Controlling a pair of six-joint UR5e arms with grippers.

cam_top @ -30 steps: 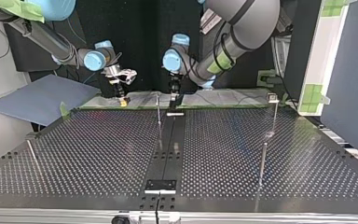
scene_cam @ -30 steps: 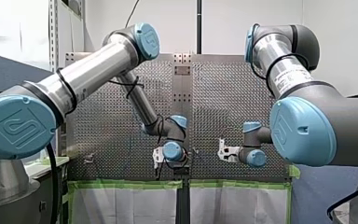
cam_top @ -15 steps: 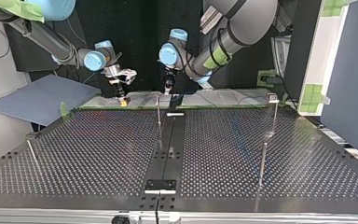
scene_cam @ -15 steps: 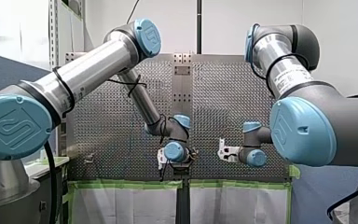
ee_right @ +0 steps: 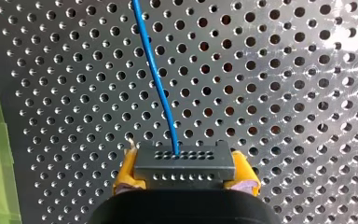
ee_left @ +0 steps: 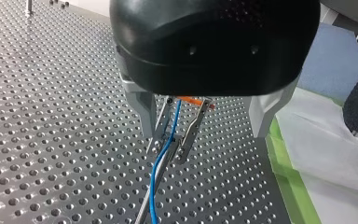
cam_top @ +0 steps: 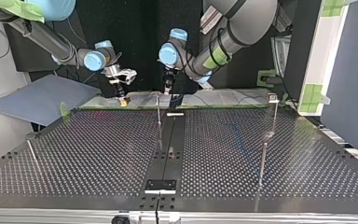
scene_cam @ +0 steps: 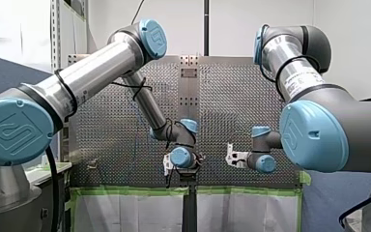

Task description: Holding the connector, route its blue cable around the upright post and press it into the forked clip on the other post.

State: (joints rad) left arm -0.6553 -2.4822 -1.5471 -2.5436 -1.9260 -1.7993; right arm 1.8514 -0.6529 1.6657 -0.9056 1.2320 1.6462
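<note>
Between right gripper (ee_right: 185, 177) jaws, clamped: connector (ee_right: 184, 161); left gripper (ee_left: 201, 120) jaws apart, astride forked clip (ee_left: 189, 135).

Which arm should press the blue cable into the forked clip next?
Left, probably. My left gripper is open and straddles the forked clip, with the blue cable lying between its prongs. My right gripper is shut on the connector, so it looks tied up.
</note>
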